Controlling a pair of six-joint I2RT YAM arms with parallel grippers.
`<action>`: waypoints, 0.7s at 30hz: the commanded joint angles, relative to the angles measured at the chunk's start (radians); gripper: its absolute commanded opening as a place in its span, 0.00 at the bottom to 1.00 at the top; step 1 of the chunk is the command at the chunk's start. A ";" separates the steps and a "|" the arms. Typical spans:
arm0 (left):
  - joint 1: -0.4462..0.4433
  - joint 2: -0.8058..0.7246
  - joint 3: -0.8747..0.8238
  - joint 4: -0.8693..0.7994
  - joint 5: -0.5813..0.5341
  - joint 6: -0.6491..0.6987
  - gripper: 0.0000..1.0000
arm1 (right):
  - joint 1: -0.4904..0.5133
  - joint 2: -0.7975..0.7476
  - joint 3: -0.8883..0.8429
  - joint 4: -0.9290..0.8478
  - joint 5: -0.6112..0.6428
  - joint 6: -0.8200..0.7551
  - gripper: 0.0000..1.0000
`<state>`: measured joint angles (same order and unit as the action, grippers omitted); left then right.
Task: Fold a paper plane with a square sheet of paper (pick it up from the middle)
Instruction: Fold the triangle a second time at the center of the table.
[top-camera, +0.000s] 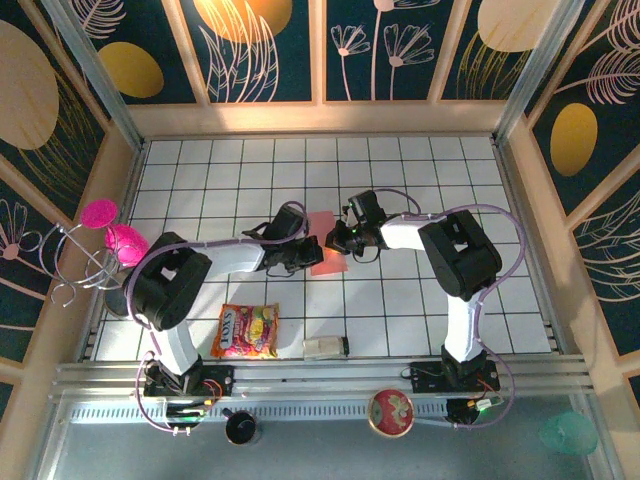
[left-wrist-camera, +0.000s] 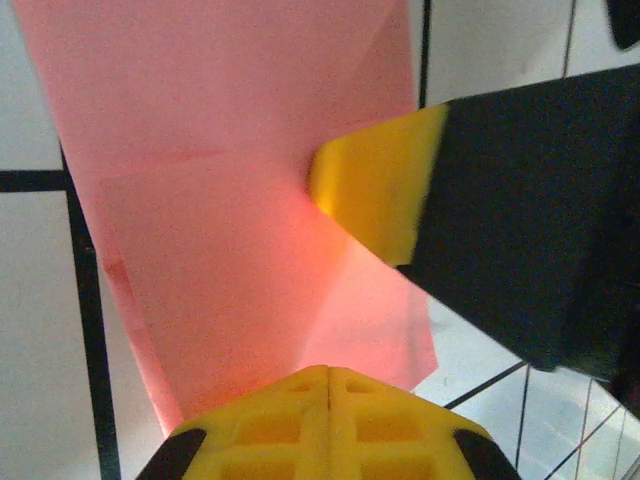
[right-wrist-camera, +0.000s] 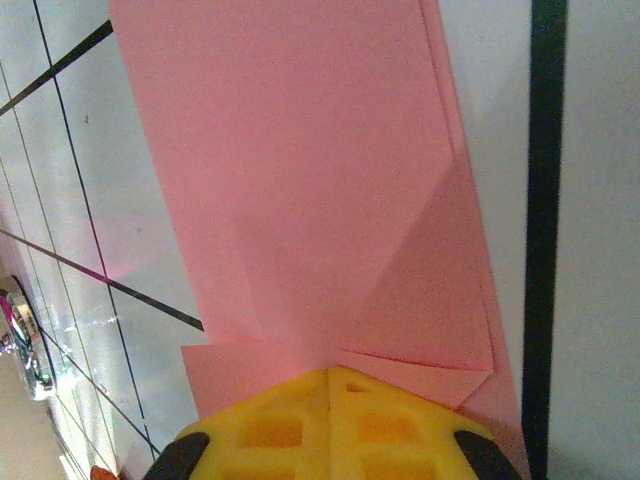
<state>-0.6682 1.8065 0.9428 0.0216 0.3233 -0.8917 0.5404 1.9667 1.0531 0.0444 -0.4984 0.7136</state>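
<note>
From the top camera, the two arms meet over the middle of the white tiled table (top-camera: 400, 310). The pink sheet of paper (top-camera: 330, 264) lies flat between them. The left gripper (top-camera: 308, 256) is at the sheet's left edge and the right gripper (top-camera: 336, 238) at its right edge, both tips down on it. A snack packet (top-camera: 245, 332) lies below and to the left of the left gripper in the picture, near that arm's base.

From the left wrist camera, that gripper's yellow fingers (left-wrist-camera: 270, 425) are pressed together with no gap. The sheet begins right at their tips and stretches away ahead, with slanting creases across it. One yellow finger (left-wrist-camera: 375, 190) of the right gripper reaches in past the sheet's right edge, ahead and to the right of these jaws. I cannot tell whether any paper is caught between the left jaws.

From the right wrist camera, its yellow fingers (right-wrist-camera: 270, 435) are likewise closed tight. The sheet runs from under their tips straight ahead. It shows folded layers: a triangular flap just ahead on the right and doubled edges along that side.
</note>
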 joint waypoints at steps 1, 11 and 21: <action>-0.005 0.028 0.061 -0.006 0.017 0.011 0.00 | -0.002 0.071 -0.046 -0.109 0.069 0.009 0.00; -0.004 0.080 0.095 -0.013 0.022 0.023 0.00 | -0.005 0.071 -0.044 -0.110 0.064 0.009 0.00; -0.004 0.094 0.066 -0.028 0.026 0.042 0.00 | -0.007 0.077 -0.039 -0.115 0.063 0.009 0.00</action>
<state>-0.6678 1.8832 1.0134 0.0177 0.3332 -0.8745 0.5385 1.9686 1.0527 0.0452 -0.5037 0.7162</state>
